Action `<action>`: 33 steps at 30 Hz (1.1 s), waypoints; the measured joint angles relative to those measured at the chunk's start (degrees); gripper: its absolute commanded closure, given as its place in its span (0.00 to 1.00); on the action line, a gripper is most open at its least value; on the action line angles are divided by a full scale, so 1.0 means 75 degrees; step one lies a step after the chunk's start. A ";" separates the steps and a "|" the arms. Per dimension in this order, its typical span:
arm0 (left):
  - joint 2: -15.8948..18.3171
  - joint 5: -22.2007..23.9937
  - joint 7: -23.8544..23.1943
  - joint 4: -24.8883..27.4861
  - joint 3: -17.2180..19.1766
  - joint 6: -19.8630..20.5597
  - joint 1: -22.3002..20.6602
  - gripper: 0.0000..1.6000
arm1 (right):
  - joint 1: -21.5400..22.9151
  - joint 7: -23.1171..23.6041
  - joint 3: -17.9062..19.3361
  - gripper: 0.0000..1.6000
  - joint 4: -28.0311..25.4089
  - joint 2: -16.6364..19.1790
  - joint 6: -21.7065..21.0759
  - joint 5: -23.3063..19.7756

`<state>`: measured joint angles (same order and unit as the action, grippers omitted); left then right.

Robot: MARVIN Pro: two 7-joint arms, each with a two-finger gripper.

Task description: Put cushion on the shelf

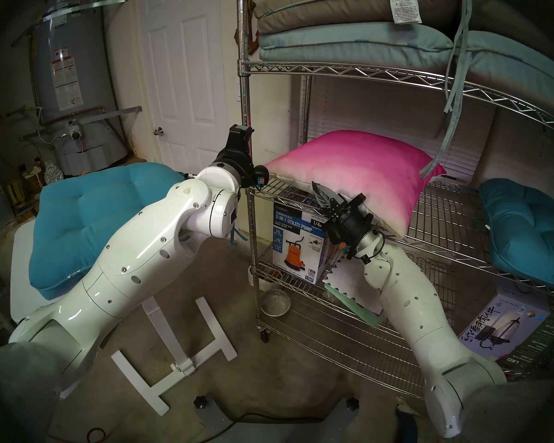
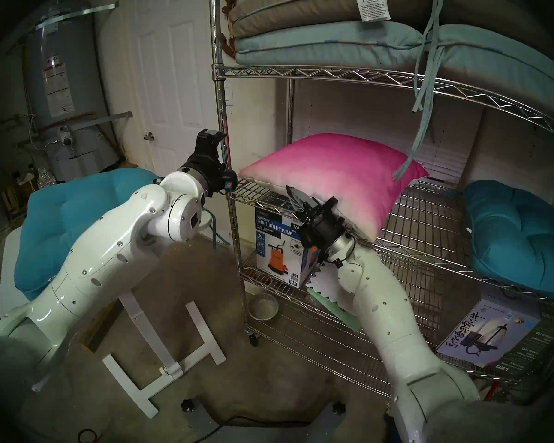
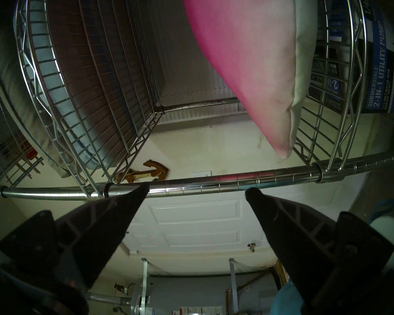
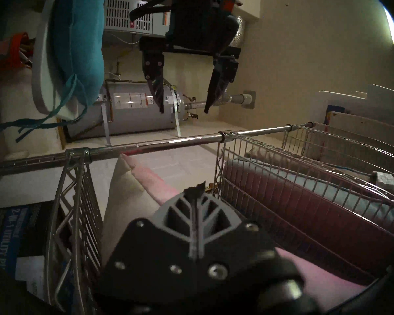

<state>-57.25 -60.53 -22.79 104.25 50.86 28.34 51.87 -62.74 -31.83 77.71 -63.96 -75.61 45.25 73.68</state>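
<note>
Head stereo left: pink-to-white cushion [image 1: 359,177] lying tilted on the middle wire tier of the chrome shelf [image 1: 349,73], pale front corner overhanging the front rail, pink end reaching toward the back. Right gripper [image 1: 323,194] tucked under that front edge, jaws pressed together with nothing pinched between them, fingertips seemingly nudging the fabric; actual contact hard to confirm. Left gripper [image 3: 197,190] parked just outside the front-left post, jaws spread wide and empty, seen clearly in the left wrist view.

Judged step: final seating, with the cushion already on the tier but not fully in. Next move probably calls for a gentle push deeper and slightly toward the tier's centre, keeping closed fingertips clear of the wire grid and the front rail so nothing snags, then a clean retreat.

Count, working outward: one pink cushion; two teal tufted seat cushions, one [image 1: 525,231] on the same tier at the far right, one [image 1: 90,221] on the white table [image 1: 23,273] at left; flat pads [image 1: 349,41] stacked on the tier above, pale blue under taupe, exact number unclear; one utility pump box [image 1: 296,241] on the tier below; one metal bowl [image 1: 275,301] on the lowest tier; one water heater [image 1: 74,78]; one white door [image 1: 186,71].
</note>
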 measured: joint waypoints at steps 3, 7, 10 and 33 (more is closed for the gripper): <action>-0.0001 -0.0001 0.0000 0.0000 0.0000 0.0001 0.0000 0.00 | 0.0173 0.0116 0.0056 1.00 0.0216 -0.0052 0.0045 0.0090; -0.0001 -0.0001 -0.0001 0.0001 -0.0001 0.0002 0.0000 0.00 | 0.0401 0.0211 0.0114 1.00 0.0578 -0.0134 0.0116 0.0209; -0.0002 -0.0002 -0.0001 0.0002 -0.0001 0.0003 0.0000 0.00 | 0.0534 0.0123 0.0086 1.00 0.0806 -0.0224 0.0239 0.0282; -0.0003 -0.0007 -0.0001 0.0003 -0.0002 0.0009 0.0000 0.00 | -0.0067 -0.2094 -0.0030 0.00 -0.0597 -0.0224 0.1199 0.0525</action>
<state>-57.27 -60.58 -22.80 104.27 50.85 28.41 51.86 -63.24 -47.54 77.48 -68.44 -77.29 54.25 77.62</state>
